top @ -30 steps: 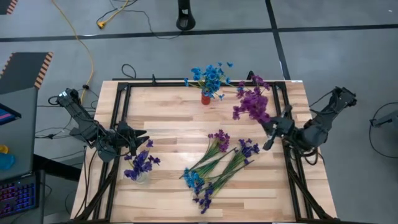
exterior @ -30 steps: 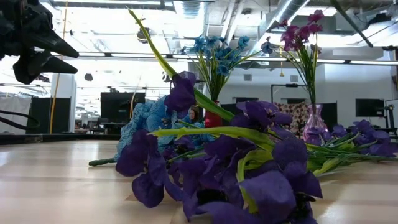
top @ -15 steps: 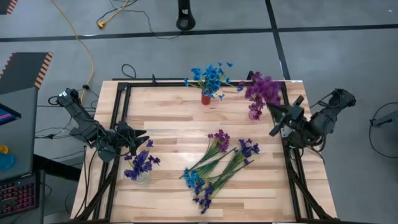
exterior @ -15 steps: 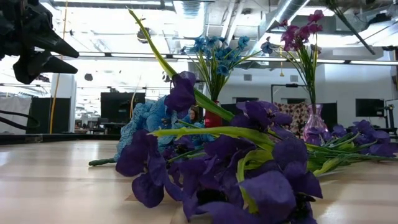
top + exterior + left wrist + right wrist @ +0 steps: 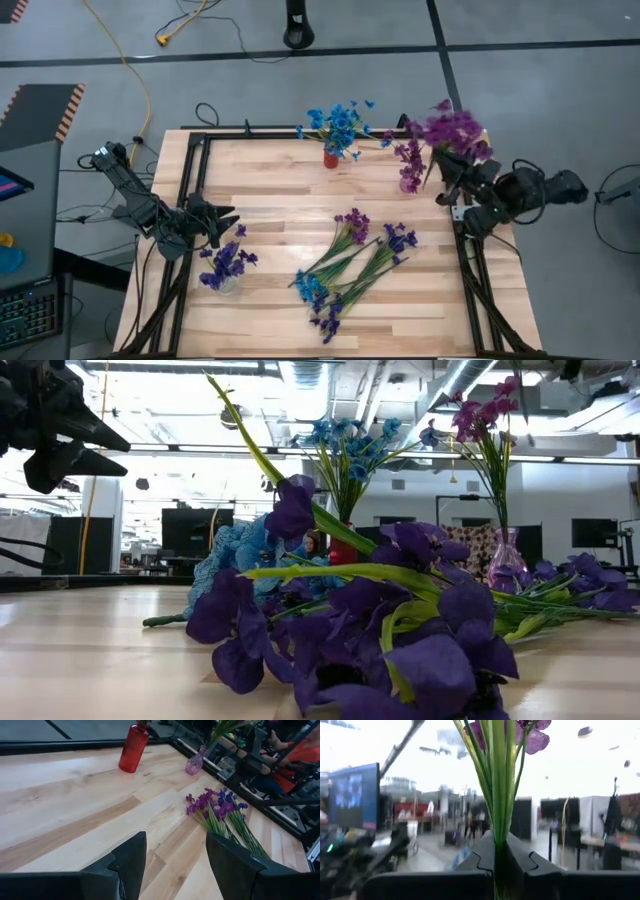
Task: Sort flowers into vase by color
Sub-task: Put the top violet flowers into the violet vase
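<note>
Partly done: blue flowers (image 5: 338, 122) stand in the red vase (image 5: 330, 158). Right gripper (image 5: 452, 172) is clamped on a magenta bunch (image 5: 452, 130) raised beside the pink vase (image 5: 408, 184). Left gripper (image 5: 222, 222) waits, fingers half open (nothing held). Loose stems (image 5: 350, 265) await sorting mid-table

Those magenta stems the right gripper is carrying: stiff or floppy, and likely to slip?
Probably fairly stiff: in the right wrist view the magenta stems rise nearly straight from the shut right gripper. Likely light, since a pinch low on the thin stems holds the bunch. Possibly top-heavy: the blossoms sit well beyond the grip, so they may sway.
</note>
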